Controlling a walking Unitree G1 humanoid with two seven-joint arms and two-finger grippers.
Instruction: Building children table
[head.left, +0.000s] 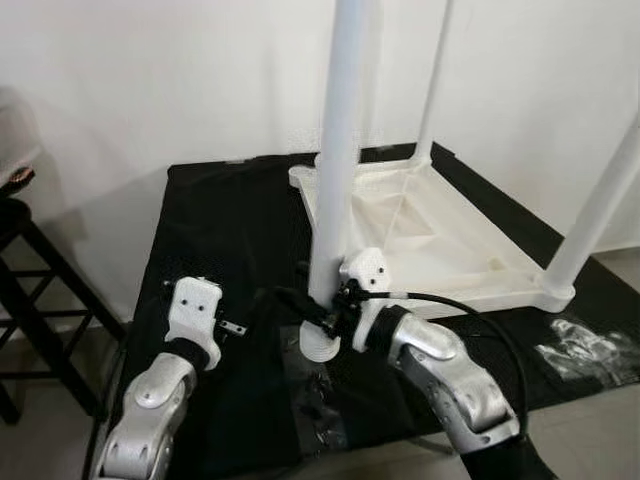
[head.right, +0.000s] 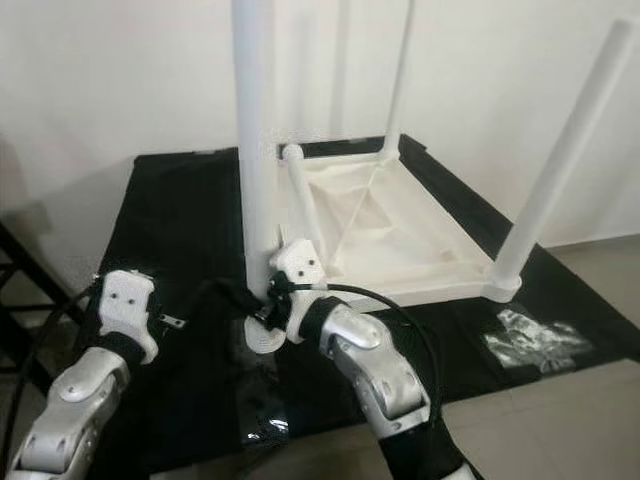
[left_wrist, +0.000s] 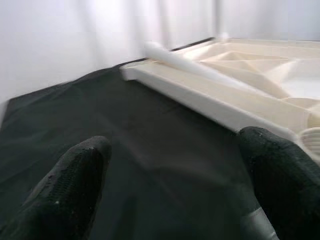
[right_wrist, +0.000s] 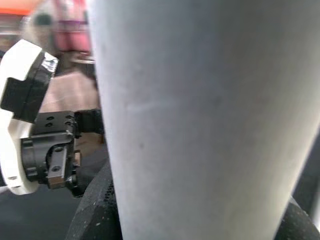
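Observation:
A white children's table top (head.left: 440, 235) lies upside down on a black cloth (head.left: 220, 230), with two legs (head.left: 600, 200) standing up from its far and right corners. My right gripper (head.left: 320, 308) is shut on a third white leg (head.left: 335, 150), held upright at the table's near left corner; its round end (head.left: 322, 345) is just over the cloth. In the right wrist view this leg (right_wrist: 210, 120) sits between the black fingers (right_wrist: 95, 215). Another loose leg (left_wrist: 185, 62) lies along the table's edge. My left gripper (left_wrist: 175, 165) is open, low over the cloth to the left, holding nothing.
A dark wooden stool (head.left: 30, 290) stands at the left beside the cloth. Crumpled clear plastic (head.left: 590, 350) lies at the cloth's right edge, and more (head.left: 320, 405) lies near my arms. A white wall rises close behind the table.

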